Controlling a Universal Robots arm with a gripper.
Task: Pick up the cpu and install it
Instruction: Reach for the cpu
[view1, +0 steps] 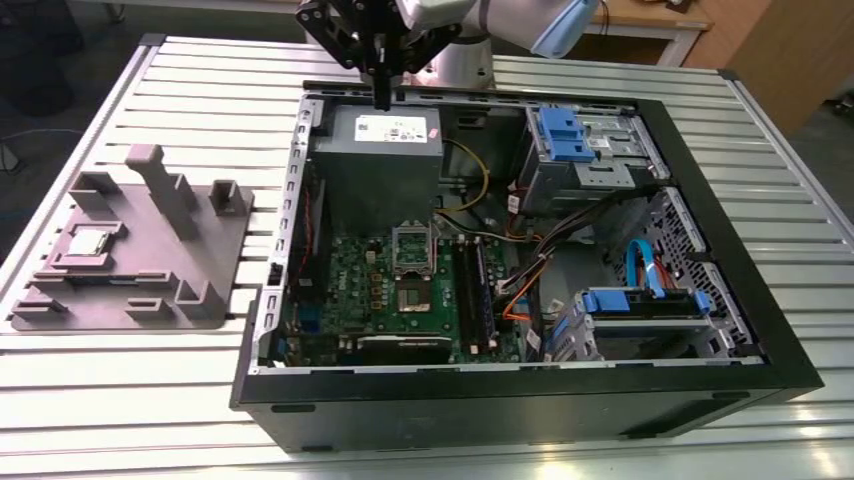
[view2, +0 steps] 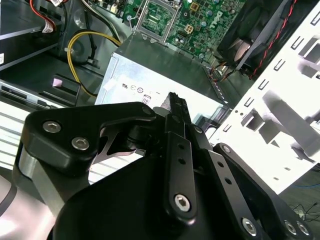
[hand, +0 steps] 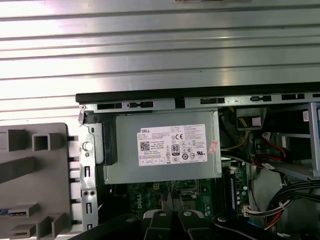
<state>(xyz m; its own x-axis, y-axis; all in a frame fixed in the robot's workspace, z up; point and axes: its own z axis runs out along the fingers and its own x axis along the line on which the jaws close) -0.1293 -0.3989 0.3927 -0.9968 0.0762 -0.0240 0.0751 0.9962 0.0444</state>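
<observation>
The cpu (view1: 91, 241), a small pale silvery square, lies flat in a recess of the grey fixture plate (view1: 200, 262) at the exterior view's left, outside the computer case. My gripper (view1: 383, 97) hangs high over the far edge of the case, above the power supply box (view1: 378, 135), far from the cpu. Its fingers are shut together with nothing seen between them, as both wrist views show (view2: 175, 101) (hand: 167, 201). The open cpu socket (view1: 411, 252) sits on the green motherboard (view1: 350, 268) in the middle of the case, with its metal frame (view2: 157, 17) raised.
The black open case (view1: 534, 395) lies on a slatted white table (view1: 134, 400). Inside are blue-tabbed drive bays (view1: 574, 140), cables (view1: 534, 265) and a fan (view2: 250, 30). Upright grey blocks (view1: 167, 185) stand on the fixture plate.
</observation>
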